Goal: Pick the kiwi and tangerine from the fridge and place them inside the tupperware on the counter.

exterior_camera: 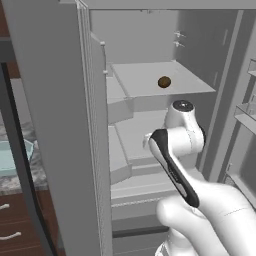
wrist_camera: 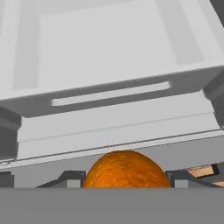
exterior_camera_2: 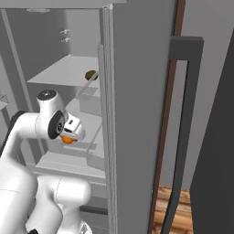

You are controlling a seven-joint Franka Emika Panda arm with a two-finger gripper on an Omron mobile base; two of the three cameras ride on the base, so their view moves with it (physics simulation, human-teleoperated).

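Tangerine (wrist_camera: 125, 169) gripped in claw (exterior_camera_2: 69, 137), kiwi (exterior_camera: 164, 82) on fridge (exterior_camera: 60, 100) shelf

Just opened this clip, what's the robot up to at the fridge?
The arm is reaching into the open fridge, and its claw is shut on the tangerine, seen orange between the finger tips in the hand view and at the hand in the right base view. The kiwi sits untouched on an upper shelf. The tupperware waits on the counter to the left, with no fruit visible in the part that shows.
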